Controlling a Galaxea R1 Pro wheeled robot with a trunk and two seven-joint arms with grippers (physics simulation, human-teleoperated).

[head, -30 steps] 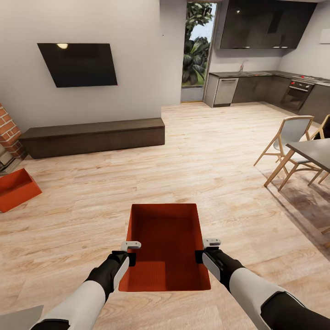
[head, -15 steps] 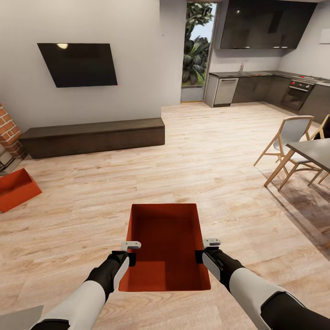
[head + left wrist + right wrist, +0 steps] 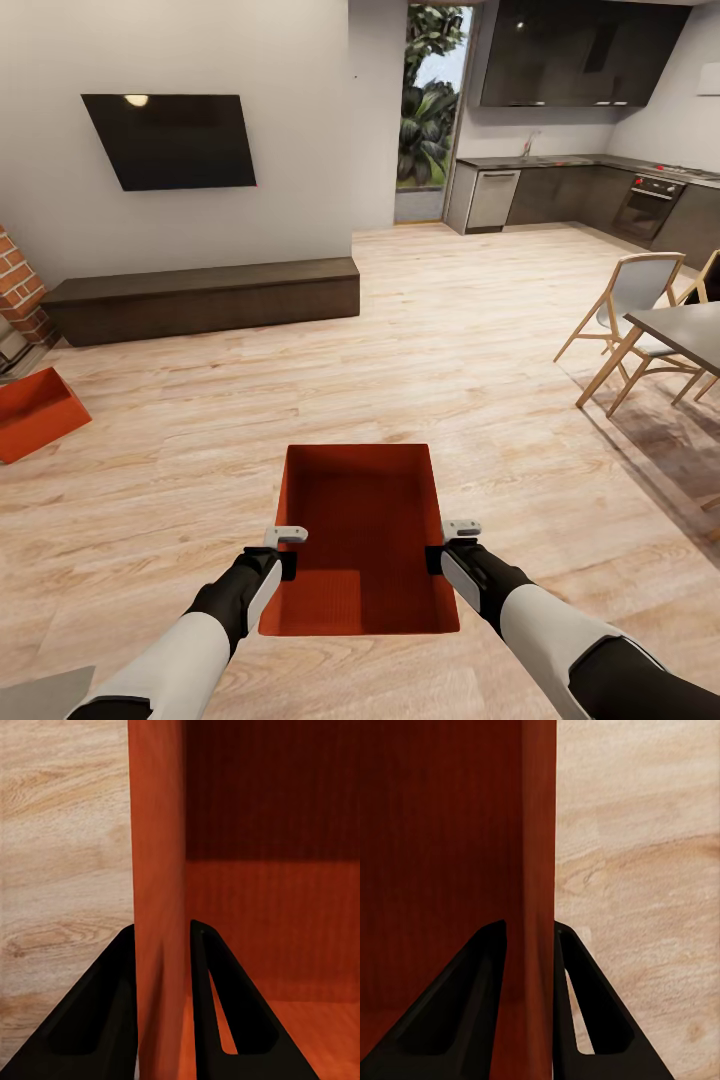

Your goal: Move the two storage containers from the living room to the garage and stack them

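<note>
Orange-red storage container point(image 3: 362, 540) sits between our pincers. Left pincer point(image 3: 163, 945) clamps one side wall, right pincer point(image 3: 530, 945) the opposite. Second container point(image 3: 35, 412) rests near the bench point(image 3: 200, 297).

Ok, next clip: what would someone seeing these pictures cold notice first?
First, the orange-red storage container low in the middle of the head view, gripped on both long walls: the left gripper and right gripper each pinch a wall between their fingers, as the wrist views confirm. Next, a second identical container sits on the wood floor at far left, near the long dark bench under the wall TV.
</note>
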